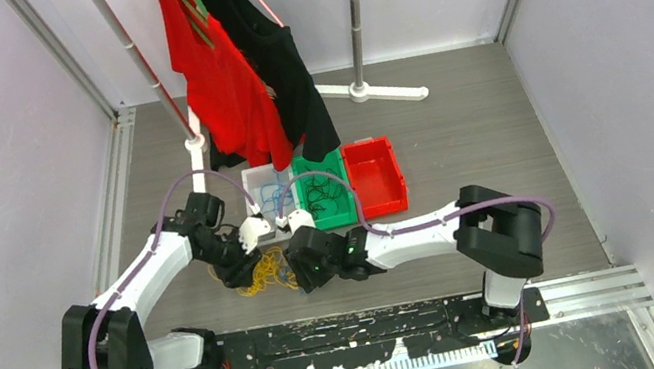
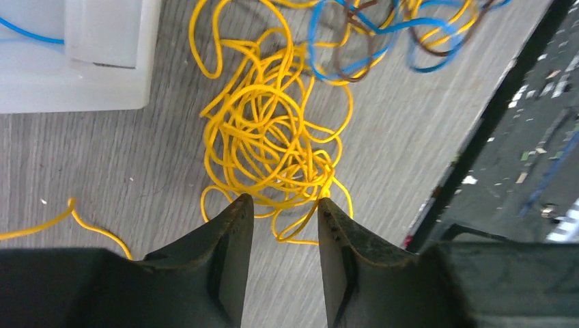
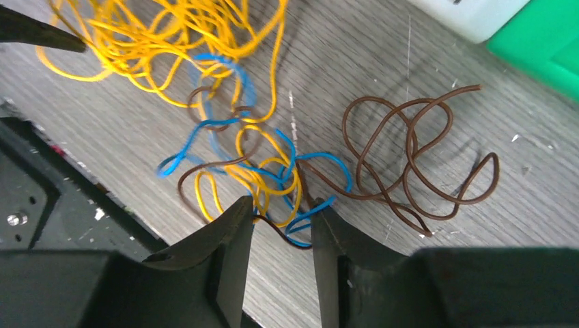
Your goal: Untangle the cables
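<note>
Clerk: Left arm, pose?

Checker: Reaches forward from its base, elbow bent, forearm angled inward. The wrist is low over the table, on the near side of the white bin.

Clerk: Left gripper, state?

Checker: Jaws apart, a clear gap between them, nothing pinched.

Clerk: Cables, position relative to it?

Checker: The yellow tangle lies flat on the table just ahead of the fingertips. Its nearest loops run into the gap. One stray yellow strand lies apart to the left.

Clerk: Right arm, pose?

Checker: Elbow raised at the right, forearm stretched leftward and low towards the same bunch.

Clerk: Right gripper, state?

Checker: Jaws apart, not clamped.

Clerk: Cables there?

Checker: A mixed knot of blue, yellow and brown sits at the fingertips, with strands crossing the gap. The brown cable coils loosely beside it to the right, with the green bin beyond.
</note>
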Controlling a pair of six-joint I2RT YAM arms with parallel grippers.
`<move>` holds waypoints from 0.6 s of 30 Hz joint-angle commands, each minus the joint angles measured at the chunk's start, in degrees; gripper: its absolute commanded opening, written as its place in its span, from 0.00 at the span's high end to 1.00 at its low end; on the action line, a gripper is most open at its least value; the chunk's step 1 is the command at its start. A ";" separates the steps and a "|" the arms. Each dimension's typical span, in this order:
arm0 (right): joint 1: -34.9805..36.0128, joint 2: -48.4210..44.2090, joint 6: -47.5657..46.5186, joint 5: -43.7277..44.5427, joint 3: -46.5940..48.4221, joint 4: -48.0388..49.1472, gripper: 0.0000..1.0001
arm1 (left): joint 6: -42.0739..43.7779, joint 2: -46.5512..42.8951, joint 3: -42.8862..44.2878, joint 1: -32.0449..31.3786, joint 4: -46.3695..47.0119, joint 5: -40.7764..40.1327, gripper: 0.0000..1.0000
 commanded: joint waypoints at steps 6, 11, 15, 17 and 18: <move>0.61 -0.39 1.93 0.95 1.77 -3.16 0.78 | 11.17 -2.85 -6.17 -0.23 7.17 -9.62 0.78; 0.62 -7.95 2.34 1.95 -1.13 -4.26 0.84 | 15.84 -5.43 -7.17 -0.07 5.27 -12.90 0.88; 0.62 -12.47 2.96 3.06 -2.17 -6.40 0.92 | 19.50 -8.54 -7.12 0.09 0.27 -12.96 0.94; 0.61 -14.96 3.52 4.20 -3.49 -6.11 0.92 | 20.97 -9.94 -7.11 0.09 -1.40 -12.50 0.98; 0.53 -16.21 4.10 5.20 -4.23 -6.06 0.92 | 21.39 -10.43 -6.98 0.03 -2.32 -12.33 1.00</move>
